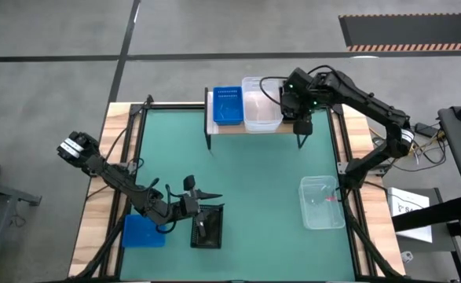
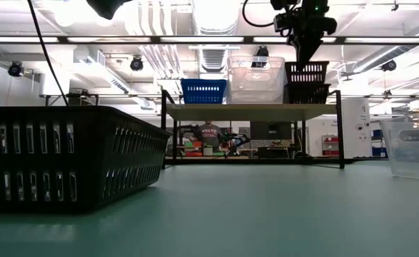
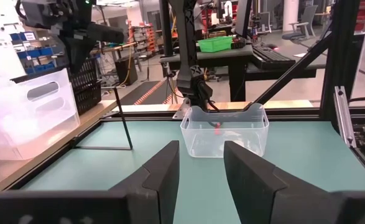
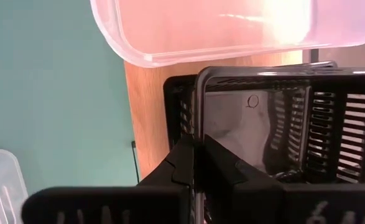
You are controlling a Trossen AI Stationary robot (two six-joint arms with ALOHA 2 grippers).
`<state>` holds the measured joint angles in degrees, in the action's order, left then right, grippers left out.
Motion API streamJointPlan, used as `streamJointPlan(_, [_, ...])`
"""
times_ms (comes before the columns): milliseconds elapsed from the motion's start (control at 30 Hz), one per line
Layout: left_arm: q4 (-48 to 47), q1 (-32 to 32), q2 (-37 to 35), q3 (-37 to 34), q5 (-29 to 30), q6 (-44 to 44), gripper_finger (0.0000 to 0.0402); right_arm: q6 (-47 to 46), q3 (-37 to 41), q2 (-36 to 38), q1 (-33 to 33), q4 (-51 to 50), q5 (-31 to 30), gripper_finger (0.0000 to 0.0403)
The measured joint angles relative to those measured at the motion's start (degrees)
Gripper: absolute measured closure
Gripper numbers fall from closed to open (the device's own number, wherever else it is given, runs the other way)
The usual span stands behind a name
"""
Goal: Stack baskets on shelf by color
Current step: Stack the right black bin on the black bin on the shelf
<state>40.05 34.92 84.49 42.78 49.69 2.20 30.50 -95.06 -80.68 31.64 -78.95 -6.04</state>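
Up on the shelf (image 1: 287,128), the right pincer (image 4: 196,163) grips a black basket's (image 4: 306,124) wall (left pincer (image 3: 201,168) released).

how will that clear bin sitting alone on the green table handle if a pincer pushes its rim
The clear bin looks thin-walled and nearly empty, so probably light and apt to slide on the smooth green table. Its see-through walls might flex under a pinch. Wide and low, it seems unlikely to tip.

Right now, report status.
Right claw shut on black basket rim, atop shelf stack. Left claw open, idle. Nothing blocking.
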Motion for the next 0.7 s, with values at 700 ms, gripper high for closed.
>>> streamJointPlan(700, [0.0, 0.0, 0.0, 0.0, 0.0, 0.0, 0.0291, -4.1, 0.6, 0.0, 0.0, -3.9, -1.6, 0.0323])
